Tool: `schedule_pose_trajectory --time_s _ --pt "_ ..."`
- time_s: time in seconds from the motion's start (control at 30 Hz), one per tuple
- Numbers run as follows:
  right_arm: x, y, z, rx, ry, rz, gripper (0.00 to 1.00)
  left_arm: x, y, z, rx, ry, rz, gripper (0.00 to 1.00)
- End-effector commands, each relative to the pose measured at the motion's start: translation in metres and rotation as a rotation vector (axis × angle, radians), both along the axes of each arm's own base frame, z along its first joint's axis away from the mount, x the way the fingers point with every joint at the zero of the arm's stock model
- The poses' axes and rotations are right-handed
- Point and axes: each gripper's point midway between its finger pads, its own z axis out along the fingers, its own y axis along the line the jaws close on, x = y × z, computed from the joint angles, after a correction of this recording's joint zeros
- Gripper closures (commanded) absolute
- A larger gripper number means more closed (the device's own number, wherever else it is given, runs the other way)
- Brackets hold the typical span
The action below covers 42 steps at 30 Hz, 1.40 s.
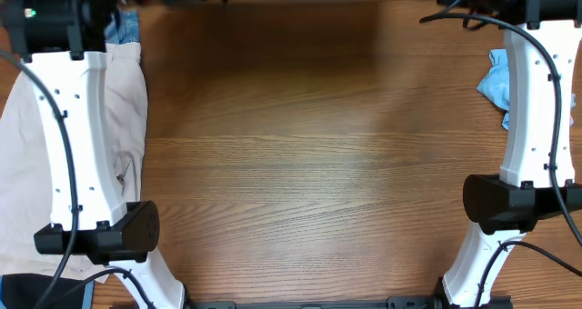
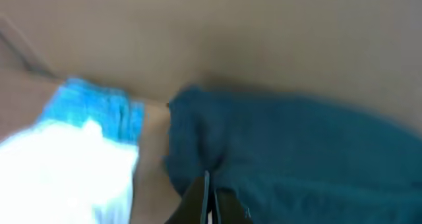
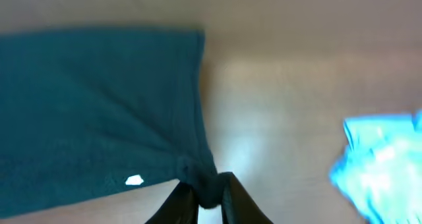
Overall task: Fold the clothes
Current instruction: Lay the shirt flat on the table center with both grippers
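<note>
The T-shirt (image 3: 92,105) is held by both pincers at the far side of the counter (image 1: 309,164), where the overhead view ends, so the left pincer is not seen from above and the right one only just shows at the edge. In the right wrist view the right pincer (image 3: 210,194) is closed narrowly on a bunched corner of the T-shirt, and the cloth is pressed between the two fingers. From there the cloth is spread out to the left above the counter, and a small white logo (image 3: 134,180) is seen on it near the pinched corner. In the left wrist view, which is blurred, the left pincer (image 2: 206,201) is fully closed, with its tips set into the near edge of the dark cloth. The T-shirt is lifted well clear of the counter.

The beige shorts (image 1: 23,164) are laid at the left edge of the counter, partly covered by the left arm (image 1: 82,136). A piece of blue denim (image 1: 127,25) is seen at the far left corner of the counter. The light-blue tee (image 1: 496,84) is crumpled at the right edge of the counter, just beside the right arm (image 1: 532,100)
</note>
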Motion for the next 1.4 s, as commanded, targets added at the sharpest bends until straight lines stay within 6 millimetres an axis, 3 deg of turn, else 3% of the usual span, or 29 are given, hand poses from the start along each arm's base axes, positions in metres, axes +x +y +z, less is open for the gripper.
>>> schedule_pose_trajectory --time_s 0.0,0.13,0.27,0.37,0.47,0.57,0.9,1.17,1.37 --pt "-0.010 -0.021 -0.051 -0.069 0.169 -0.062 0.85 -0.003 -0.025 -0.075 -0.031 0.232 -0.091 0.96" --pt "-0.035 -0.028 -0.118 -0.076 0.393 -0.070 0.85 -0.021 -0.033 -0.161 -0.031 0.498 -0.111 0.96" --pt "-0.066 -0.037 -0.182 -0.076 0.588 -0.083 0.89 -0.050 -0.040 -0.232 -0.057 0.726 -0.148 0.96" --pt "-0.088 -0.037 -0.220 -0.044 0.698 -0.080 0.91 -0.073 -0.045 -0.271 -0.078 0.860 -0.168 0.96" --pt "-0.108 -0.034 -0.245 -0.017 0.780 -0.074 0.90 -0.096 -0.047 -0.295 -0.094 0.957 -0.181 0.96" --pt "-0.126 -0.031 -0.258 -0.002 0.848 -0.069 0.90 -0.120 -0.046 -0.311 -0.099 1.052 -0.181 0.96" --pt "-0.178 -0.029 -0.274 0.019 1.048 -0.093 0.94 -0.181 -0.045 -0.351 -0.117 1.264 -0.175 0.96" --pt "-0.198 -0.031 -0.287 0.025 1.112 -0.109 0.96 -0.193 -0.042 -0.355 -0.103 1.305 -0.175 0.96" --pt "-0.199 -0.031 -0.281 0.025 1.096 -0.108 0.96 -0.192 -0.042 -0.338 -0.099 1.264 -0.176 0.96"
